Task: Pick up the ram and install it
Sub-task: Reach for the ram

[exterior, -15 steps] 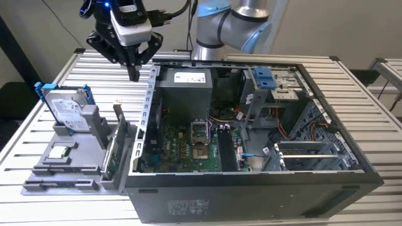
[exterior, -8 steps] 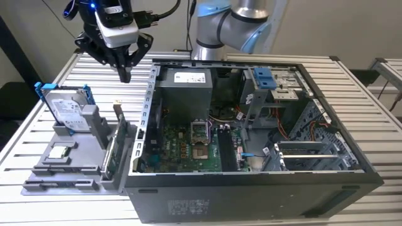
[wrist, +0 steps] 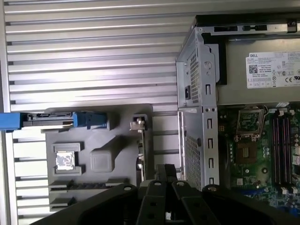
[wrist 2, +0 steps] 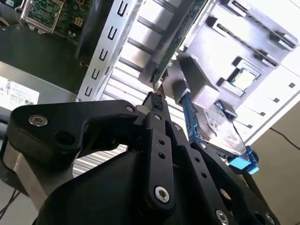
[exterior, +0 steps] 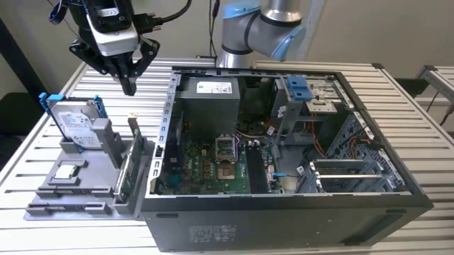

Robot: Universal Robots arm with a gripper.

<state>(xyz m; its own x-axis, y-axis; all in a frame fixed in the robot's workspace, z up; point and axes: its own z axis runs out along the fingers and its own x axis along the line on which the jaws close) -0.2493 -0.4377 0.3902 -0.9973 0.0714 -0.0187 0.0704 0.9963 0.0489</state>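
In the exterior view, nearest to the camera stood the dark front wall of the open computer case (exterior: 284, 223), on the slatted metal counter (exterior: 21, 164). Just beside it, toward the exterior view's left, lay a grey holder (exterior: 42, 212) with several parts in it.

The ram (wrist: 89, 185) stood on its edge in a narrow slot near the close end of this holder, seen as a long dark strip in the first wrist view. Nothing touched it. Behind it lay a small square processor chip (exterior: 66, 171), flat in its own pocket. A green card (exterior: 126, 170) with a metal bracket stood upright along the side of the holder closest to the case. At the far end, a silver hard drive (exterior: 74, 125) with blue rails leaned upright.

Inside the case, the green motherboard (exterior: 206, 170) showed 2 pairs of long dark memory slots (exterior: 255, 167).

Further back, the end effector (exterior: 129, 87) hung in the air, pointing down, above the far end of the green card and well apart from the ram. Its 2 fingers were pressed together at the tips and they held nothing. Behind the case rose the grey and blue arm (exterior: 262, 21).
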